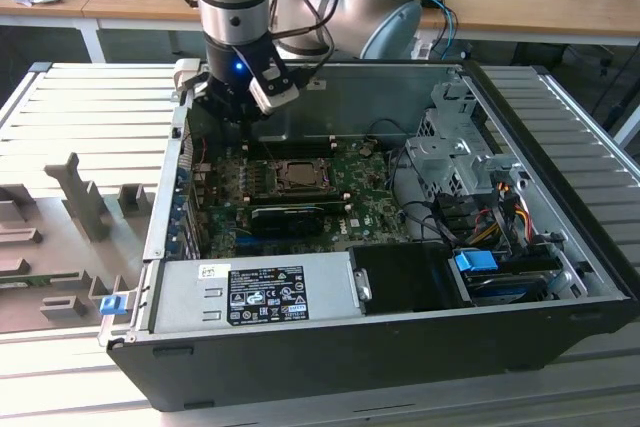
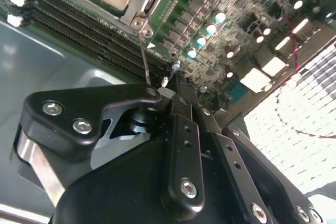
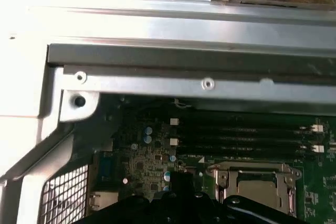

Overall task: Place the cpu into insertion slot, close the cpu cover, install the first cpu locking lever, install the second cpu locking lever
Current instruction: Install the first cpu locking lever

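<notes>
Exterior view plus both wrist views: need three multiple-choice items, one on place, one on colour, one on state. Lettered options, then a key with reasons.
1. Where over the computer case is the gripper in the exterior view?
A) at the near edge
B) over the far corner of the motherboard, on the exterior view's left
C) over the far corner on the exterior view's right

2. What colour is the motherboard?
A) green
B) red
C) white

3. What state is the cpu in?
A) carried by the gripper
B) lying outside the case
C) seated in the insertion slot, with the cpu cover framing it

Key: 1 B, since the arm comes down at the case's far wall on that side. 2 A, since the board is green in all views. 3 C, since both wrist views show the pale chip inside the silver frame.
</notes>
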Available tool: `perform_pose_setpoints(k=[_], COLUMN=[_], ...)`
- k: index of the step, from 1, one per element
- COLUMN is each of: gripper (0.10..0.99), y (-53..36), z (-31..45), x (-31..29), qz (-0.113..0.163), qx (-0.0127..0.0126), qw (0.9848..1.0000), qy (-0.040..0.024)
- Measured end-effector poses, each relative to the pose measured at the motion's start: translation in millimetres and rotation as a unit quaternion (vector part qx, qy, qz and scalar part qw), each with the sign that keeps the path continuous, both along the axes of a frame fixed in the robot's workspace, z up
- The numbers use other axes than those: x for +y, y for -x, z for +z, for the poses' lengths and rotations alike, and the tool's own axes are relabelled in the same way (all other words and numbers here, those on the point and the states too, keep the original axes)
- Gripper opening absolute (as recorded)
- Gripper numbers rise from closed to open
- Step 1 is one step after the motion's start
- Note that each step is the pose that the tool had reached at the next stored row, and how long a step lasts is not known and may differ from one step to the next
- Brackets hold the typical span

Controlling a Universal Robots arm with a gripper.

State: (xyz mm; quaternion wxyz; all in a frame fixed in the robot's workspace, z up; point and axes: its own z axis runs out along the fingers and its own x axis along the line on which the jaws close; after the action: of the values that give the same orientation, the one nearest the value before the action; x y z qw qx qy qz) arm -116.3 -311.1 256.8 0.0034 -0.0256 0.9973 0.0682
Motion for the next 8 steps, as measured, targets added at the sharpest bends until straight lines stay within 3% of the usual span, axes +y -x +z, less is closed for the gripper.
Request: perform_pose_setpoints(k=[8], gripper=[0.106], y=[-17.8], z=[-0.7], x=[2.1], qz=[0.001], qx=[-0.0001], qw=[1.0], qy=[0.0003])
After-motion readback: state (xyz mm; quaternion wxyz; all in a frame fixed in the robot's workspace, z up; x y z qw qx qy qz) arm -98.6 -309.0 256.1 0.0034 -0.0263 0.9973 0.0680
